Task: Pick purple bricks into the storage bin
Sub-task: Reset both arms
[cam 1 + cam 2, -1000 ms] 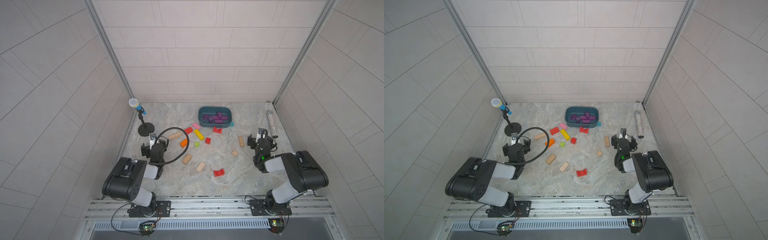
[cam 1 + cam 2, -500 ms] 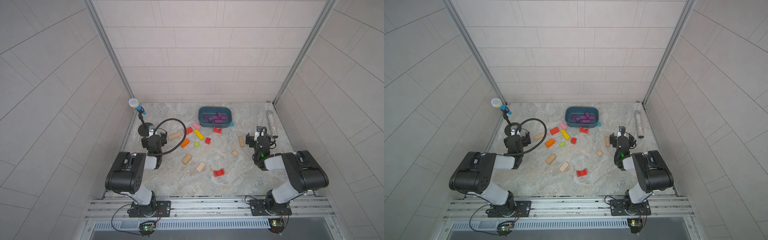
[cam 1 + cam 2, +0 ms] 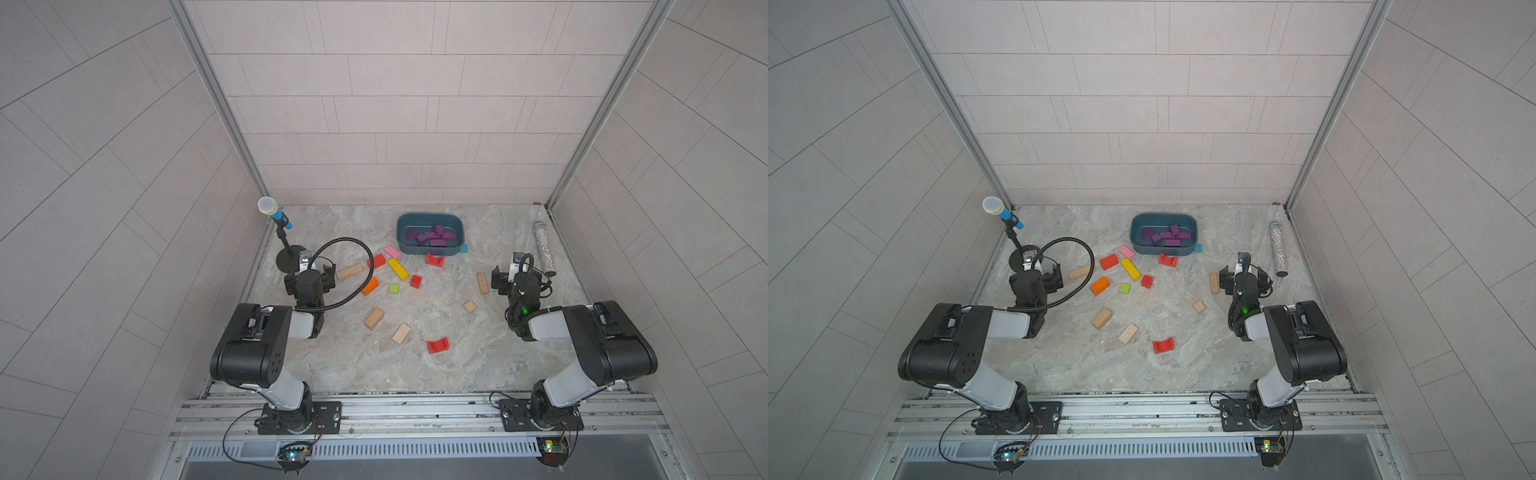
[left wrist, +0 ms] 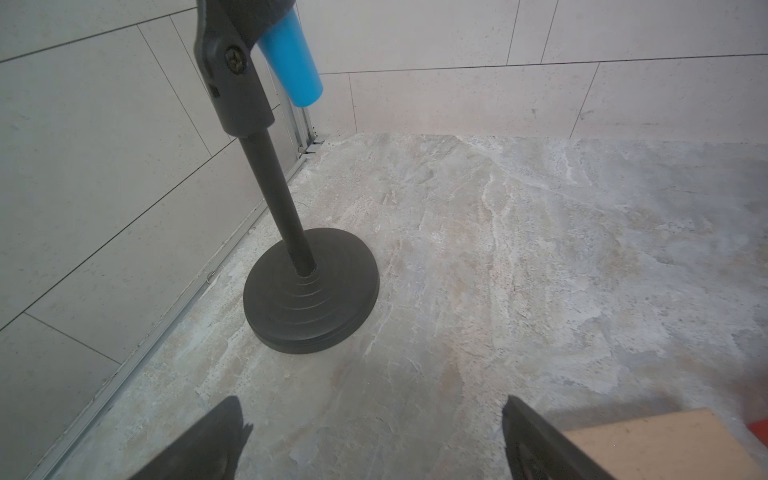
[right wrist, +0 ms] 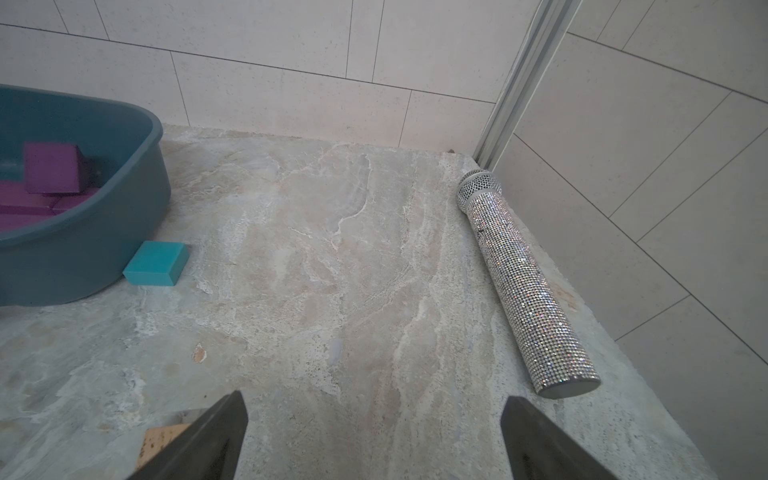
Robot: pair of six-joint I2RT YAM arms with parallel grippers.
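Both top views are taken first: the storage bin (image 3: pixel 415 250) is set toward the back of the worktop (image 3: pixel 457 357), and the purple bricks (image 3: pixel 435 238) are heaped inside it, one resting on top of the others. A teal block (image 3: pixel 463 248) is tucked just beside the bin's wall, outside it. Out in front, other blocks are scattered: a pink block (image 3: pixel 392 251), a yellow block (image 3: pixel 397 269), an orange block (image 3: pixel 370 286), a green cube (image 3: pixel 394 288) and, nearer the arms, a red arch (image 3: pixel 437 345).

Over to the left wrist view: the left tool (image 4: pixel 374 415) is held low over the worktop, jaws spread wide, nothing between them. A black microphone stand (image 4: pixel 311 299) is planted just ahead, and a plain wooden block (image 4: pixel 648 444) is seen just outside one finger.

Now the right wrist view: the right tool (image 5: pixel 374 403) is likewise spread wide, and nothing is gripped. A glittery microphone (image 5: pixel 528 286) is laid flat along the side wall. One end of the bin is caught here too, purple bricks showing inside it. A second wooden block (image 5: pixel 160 442) is glimpsed just beside one finger.
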